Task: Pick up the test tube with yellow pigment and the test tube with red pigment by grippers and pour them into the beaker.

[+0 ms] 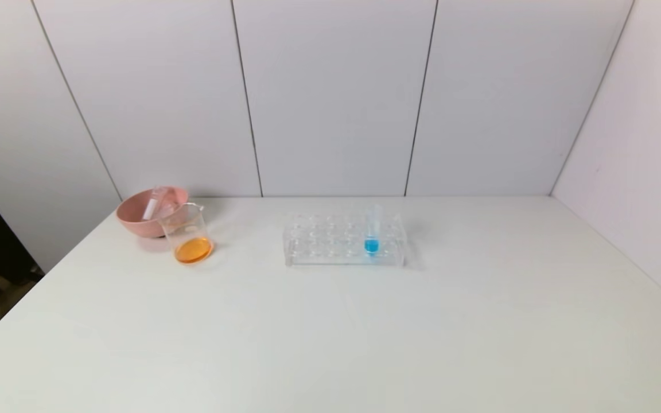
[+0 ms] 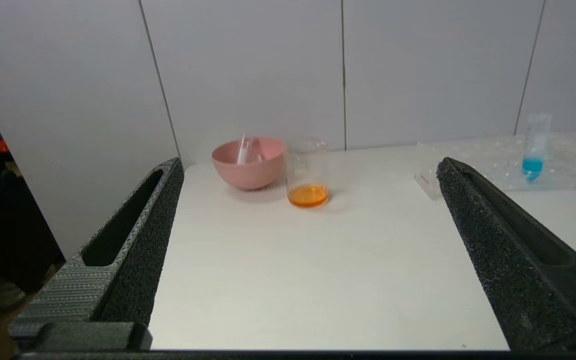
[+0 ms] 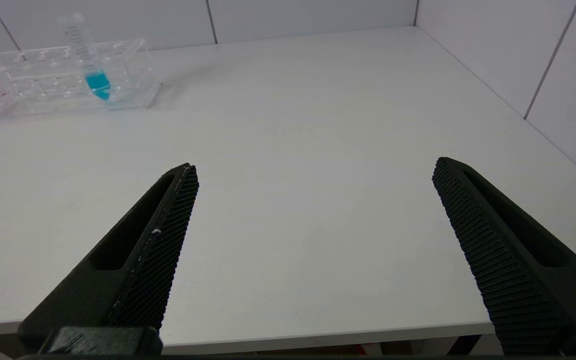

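The clear beaker (image 1: 188, 232) stands at the table's back left and holds orange liquid; it also shows in the left wrist view (image 2: 307, 172). Clear empty tubes lie in the pink bowl (image 1: 135, 219) just behind it, also in the left wrist view (image 2: 248, 167). No tube with yellow or red pigment shows. My left gripper (image 2: 308, 175) is open and empty near the table's front left edge. My right gripper (image 3: 315, 175) is open and empty at the front right edge. Neither gripper shows in the head view.
A clear tube rack (image 1: 330, 252) stands mid-table with one blue-tipped tube (image 1: 372, 230) upright in it, also in the right wrist view (image 3: 88, 57). White walls close the table's back and right side.
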Controlling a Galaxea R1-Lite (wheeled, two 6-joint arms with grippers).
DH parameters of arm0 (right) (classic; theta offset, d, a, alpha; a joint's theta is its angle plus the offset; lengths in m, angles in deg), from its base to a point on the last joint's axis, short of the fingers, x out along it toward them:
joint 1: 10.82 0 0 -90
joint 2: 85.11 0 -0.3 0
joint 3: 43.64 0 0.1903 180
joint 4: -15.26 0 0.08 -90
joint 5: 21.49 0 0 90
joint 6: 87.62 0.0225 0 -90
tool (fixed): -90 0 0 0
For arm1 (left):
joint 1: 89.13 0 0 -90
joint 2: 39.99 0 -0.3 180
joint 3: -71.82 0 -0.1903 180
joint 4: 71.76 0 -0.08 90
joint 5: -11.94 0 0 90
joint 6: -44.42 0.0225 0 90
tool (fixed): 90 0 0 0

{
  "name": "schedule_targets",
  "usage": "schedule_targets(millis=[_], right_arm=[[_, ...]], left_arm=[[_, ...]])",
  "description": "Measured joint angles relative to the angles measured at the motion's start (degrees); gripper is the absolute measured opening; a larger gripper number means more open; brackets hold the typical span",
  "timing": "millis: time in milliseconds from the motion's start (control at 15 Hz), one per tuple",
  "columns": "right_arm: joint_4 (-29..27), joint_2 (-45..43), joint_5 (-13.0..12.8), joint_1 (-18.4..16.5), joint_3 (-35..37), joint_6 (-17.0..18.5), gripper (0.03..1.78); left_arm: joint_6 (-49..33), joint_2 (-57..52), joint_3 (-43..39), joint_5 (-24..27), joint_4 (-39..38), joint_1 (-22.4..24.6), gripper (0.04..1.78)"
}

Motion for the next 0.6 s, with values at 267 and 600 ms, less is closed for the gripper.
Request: schedule_targets(millis=[267,600], right_arm=[[0.00,0.00,-0.02,0.00,0.00,0.02,1.71],[-0.02,0.00,-0.02,0.00,0.00,0.00,1.71]], left_arm=[[-5.18,-0.38,-11.37,-2.68,2.18,0.00,1.76],[-7.38,-0.40,-12.20,-2.27,4.66,0.00,1.76]])
